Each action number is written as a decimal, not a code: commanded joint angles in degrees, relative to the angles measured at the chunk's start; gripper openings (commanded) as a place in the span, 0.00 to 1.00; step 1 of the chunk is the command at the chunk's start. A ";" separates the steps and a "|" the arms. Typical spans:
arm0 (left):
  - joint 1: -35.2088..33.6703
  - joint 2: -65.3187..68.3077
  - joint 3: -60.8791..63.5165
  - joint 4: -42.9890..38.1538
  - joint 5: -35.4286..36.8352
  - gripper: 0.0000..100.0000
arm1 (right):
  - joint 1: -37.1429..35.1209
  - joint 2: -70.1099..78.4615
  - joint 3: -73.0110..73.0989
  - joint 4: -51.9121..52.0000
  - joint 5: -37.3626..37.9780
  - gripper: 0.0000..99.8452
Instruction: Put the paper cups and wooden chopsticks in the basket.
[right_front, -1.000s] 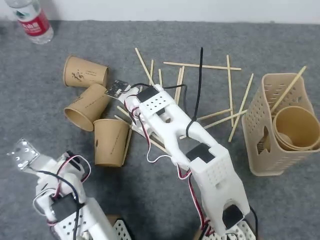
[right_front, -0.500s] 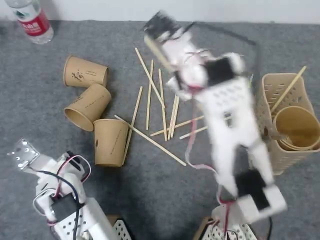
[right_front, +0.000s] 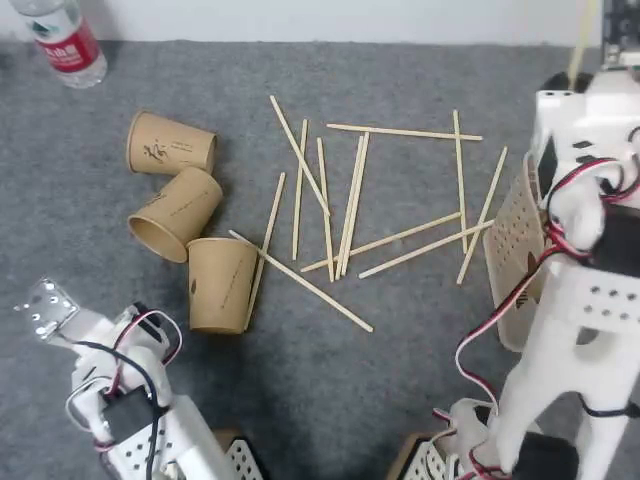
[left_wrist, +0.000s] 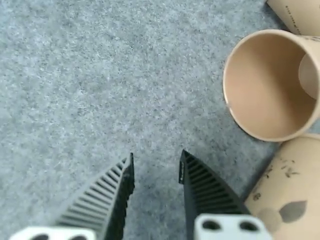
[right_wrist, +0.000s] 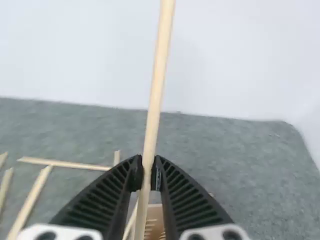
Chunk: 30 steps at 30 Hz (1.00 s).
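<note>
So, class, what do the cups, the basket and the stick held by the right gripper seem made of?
Cups: matte brown paper, likely; thin rims. Basket: beige plastic, probably; moulded perforated wall. Stick in the right gripper: pale matte wood, seemingly.

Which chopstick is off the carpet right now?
The chopstick clamped upright in the right end effector, by the basket. The scattered chopsticks all lie flat on the carpet.

Grey carpeted table (right_front: 90, 240), bit of a mess

Three paper cups (right_front: 175, 212) lie on their sides, touching; wooden chopsticks (right_front: 300, 281) sprawl criss-crossed beside them, a basket (right_front: 512, 240) stands past those, and there's a water bottle (right_front: 62, 40) in the far corner.
</note>
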 joint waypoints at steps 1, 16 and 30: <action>-0.35 0.44 -0.13 0.18 -0.79 0.14 | 2.07 -5.67 14.15 -14.64 -0.88 0.01; -0.26 0.44 -0.13 0.18 -0.79 0.14 | 0.92 -19.47 45.80 -37.76 2.37 0.01; -0.26 0.44 -0.13 0.18 -0.79 0.14 | 8.84 -19.65 59.78 -48.92 2.29 0.20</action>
